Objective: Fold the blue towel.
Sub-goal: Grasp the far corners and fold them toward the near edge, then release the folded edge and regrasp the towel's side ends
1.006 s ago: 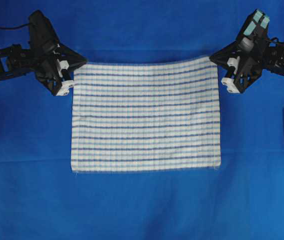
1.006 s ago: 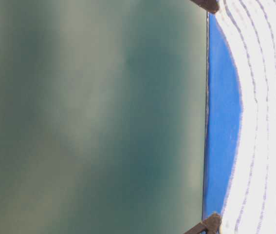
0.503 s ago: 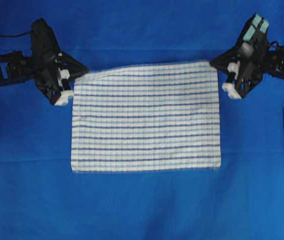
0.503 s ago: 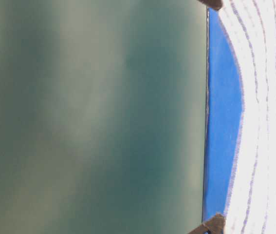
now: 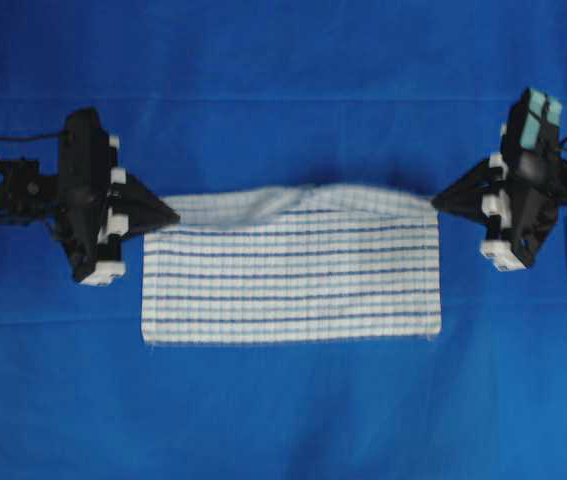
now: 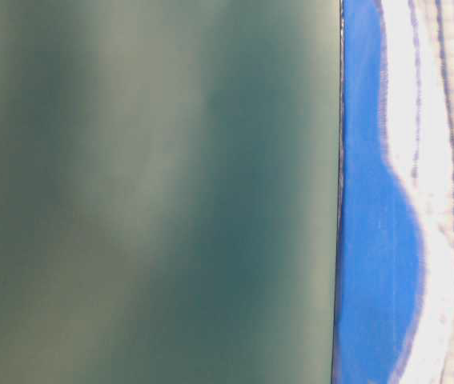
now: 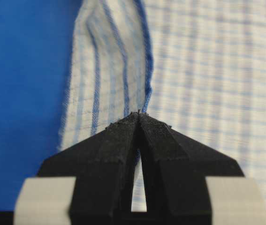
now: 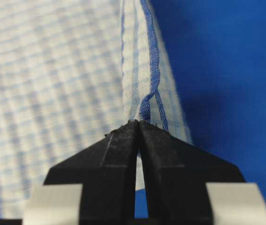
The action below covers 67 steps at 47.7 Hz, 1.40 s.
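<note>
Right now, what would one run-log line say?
left tool: shut on blue-striped towel corner | right tool: shut on other corner | far edge lifted

Worktop [image 5: 283, 60] draped in plain saturated blue covering from edge to edge, faint crease running across it toward twelve o'clock, soft even light with mild shadows, blurred grey-green wall [image 6: 146, 192] behind the table-level view

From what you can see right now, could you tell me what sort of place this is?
Probably a robot test bench: a table under a plain blue covering, two gripper arms, left gripper and right gripper, each pinching a corner of the blue-striped white towel.
</note>
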Each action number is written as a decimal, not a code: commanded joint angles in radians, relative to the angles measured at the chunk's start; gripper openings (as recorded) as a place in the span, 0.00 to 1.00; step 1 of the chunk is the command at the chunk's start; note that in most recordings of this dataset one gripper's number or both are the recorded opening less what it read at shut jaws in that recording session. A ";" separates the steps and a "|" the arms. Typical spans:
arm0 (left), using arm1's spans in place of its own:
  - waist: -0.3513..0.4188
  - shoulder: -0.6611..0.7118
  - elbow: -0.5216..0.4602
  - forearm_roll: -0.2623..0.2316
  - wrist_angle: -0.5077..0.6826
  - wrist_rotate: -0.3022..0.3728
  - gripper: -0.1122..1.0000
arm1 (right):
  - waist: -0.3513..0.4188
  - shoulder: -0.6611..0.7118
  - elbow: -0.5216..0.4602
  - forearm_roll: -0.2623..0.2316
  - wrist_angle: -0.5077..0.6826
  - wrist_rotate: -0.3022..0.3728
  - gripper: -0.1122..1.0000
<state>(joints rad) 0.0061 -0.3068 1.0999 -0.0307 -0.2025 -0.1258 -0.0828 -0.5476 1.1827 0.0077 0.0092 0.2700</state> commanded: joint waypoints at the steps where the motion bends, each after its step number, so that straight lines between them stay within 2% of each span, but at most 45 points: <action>1: -0.051 -0.034 -0.006 0.002 0.020 -0.028 0.10 | 0.057 -0.018 -0.009 0.003 0.012 0.014 0.12; 11: -0.146 -0.035 -0.003 0.002 0.044 -0.100 0.10 | 0.161 -0.006 -0.012 0.003 0.032 0.064 0.12; 23: -0.241 -0.023 -0.006 0.002 0.044 -0.132 0.10 | 0.253 0.034 -0.020 0.003 0.038 0.117 0.12; 43: -0.250 0.064 -0.011 0.002 0.044 -0.132 0.10 | 0.293 0.170 -0.078 0.003 0.038 0.150 0.12; 56: -0.250 0.071 -0.011 0.002 0.044 -0.130 0.11 | 0.327 0.221 -0.110 0.006 0.038 0.169 0.13; 59: -0.250 0.069 -0.012 0.002 0.044 -0.130 0.14 | 0.327 0.225 -0.115 0.006 0.043 0.184 0.13; 64: -0.245 0.064 -0.012 0.002 0.044 -0.129 0.28 | 0.327 0.224 -0.117 0.006 0.052 0.199 0.14; 67: -0.236 0.060 -0.012 0.002 0.044 -0.127 0.38 | 0.325 0.221 -0.117 0.002 0.054 0.199 0.26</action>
<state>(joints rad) -0.2393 -0.2301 1.1045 -0.0307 -0.1549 -0.2562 0.2408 -0.3191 1.0845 0.0107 0.0629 0.4694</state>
